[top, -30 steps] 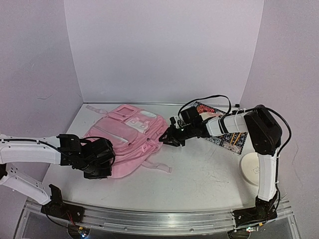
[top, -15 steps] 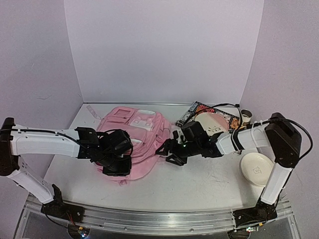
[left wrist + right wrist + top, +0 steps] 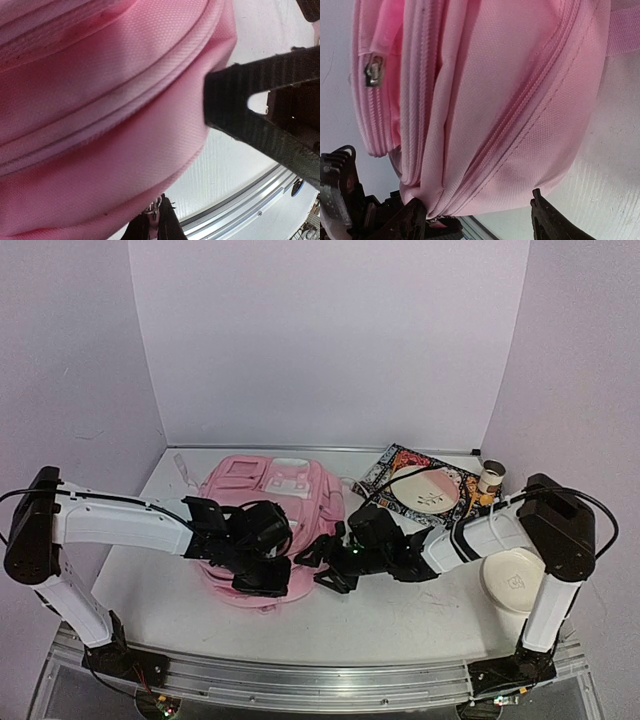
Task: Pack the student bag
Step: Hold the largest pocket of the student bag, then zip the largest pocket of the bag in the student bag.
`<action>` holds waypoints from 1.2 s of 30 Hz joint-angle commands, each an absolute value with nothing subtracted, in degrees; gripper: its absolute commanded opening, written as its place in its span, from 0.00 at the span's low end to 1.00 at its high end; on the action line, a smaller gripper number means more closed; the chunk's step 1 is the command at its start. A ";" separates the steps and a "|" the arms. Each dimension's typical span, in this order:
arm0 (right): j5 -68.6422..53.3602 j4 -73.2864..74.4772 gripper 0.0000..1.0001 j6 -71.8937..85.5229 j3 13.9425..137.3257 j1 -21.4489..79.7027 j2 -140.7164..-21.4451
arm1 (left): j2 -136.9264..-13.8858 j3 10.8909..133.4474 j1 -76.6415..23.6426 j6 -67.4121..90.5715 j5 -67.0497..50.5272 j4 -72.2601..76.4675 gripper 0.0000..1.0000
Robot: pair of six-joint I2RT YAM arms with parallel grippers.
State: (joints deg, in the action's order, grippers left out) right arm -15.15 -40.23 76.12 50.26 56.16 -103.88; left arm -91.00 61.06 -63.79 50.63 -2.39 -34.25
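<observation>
Softly, evenly lit; faint shadows beneath the soft pale-pink fabric backpack on the white tabletop; crisp weave up close, blurred toward wrist-view edges

Student bag just behind left gripper, left of right gripper; plate on book behind-right of right gripper; cup farther right.

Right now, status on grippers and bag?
Left gripper shut on student bag, near edge. Right gripper open at its corner. Book off right, apart.
</observation>
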 commanded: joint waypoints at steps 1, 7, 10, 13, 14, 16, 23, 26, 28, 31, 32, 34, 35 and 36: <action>-14.42 -43.26 0.72 78.87 53.70 57.08 -108.33 | -92.48 65.22 -64.82 47.18 -5.17 -27.57 0.00; -14.48 -46.41 0.64 80.93 54.10 57.61 -112.17 | -94.88 65.95 -65.22 45.25 -6.17 -25.74 0.00; -13.60 -46.61 0.44 80.64 54.29 57.60 -112.72 | -95.03 65.92 -65.30 44.78 -6.29 -25.59 0.00; -13.02 -46.57 0.26 80.12 54.34 57.28 -113.20 | -94.15 65.18 -65.30 44.49 -6.17 -25.57 0.00; -13.06 -46.58 0.19 79.91 54.32 56.92 -113.31 | -93.66 64.73 -65.30 44.61 -6.16 -25.58 0.00; -12.81 -46.54 0.06 79.31 54.05 56.33 -113.37 | -92.49 63.56 -65.30 44.92 -6.15 -25.58 0.00; -12.23 -44.51 0.00 76.47 52.38 51.93 -111.80 | -88.41 59.43 -65.30 46.93 -4.00 -27.06 0.00; -11.93 -42.41 0.00 74.48 51.82 49.80 -110.21 | -86.91 58.34 -65.16 48.05 -1.47 -29.85 0.00; -11.95 -40.20 0.00 72.85 51.61 48.16 -109.01 | -85.99 57.41 -65.00 48.99 0.60 -32.47 0.00; -12.22 -37.81 0.00 70.54 50.94 45.55 -107.44 | -84.55 55.53 -64.49 50.44 2.91 -35.04 0.00; -12.37 -37.41 0.00 69.74 50.69 44.48 -106.91 | -83.96 54.74 -64.18 50.94 3.20 -35.63 0.00; -13.00 -36.02 0.00 67.84 50.67 42.50 -106.24 | -82.76 53.48 -63.78 51.71 4.15 -36.89 0.00; -13.33 -35.49 0.00 66.89 50.71 41.66 -105.97 | -82.12 52.96 -63.61 51.99 4.63 -37.62 0.00; -13.68 -35.09 0.00 66.06 50.70 40.71 -105.72 | -81.50 52.60 -63.41 52.31 5.26 -38.31 0.00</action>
State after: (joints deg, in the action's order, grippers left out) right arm -20.06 -42.68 71.52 51.82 47.14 -107.85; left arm -86.69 54.17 -63.84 49.92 2.49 -31.88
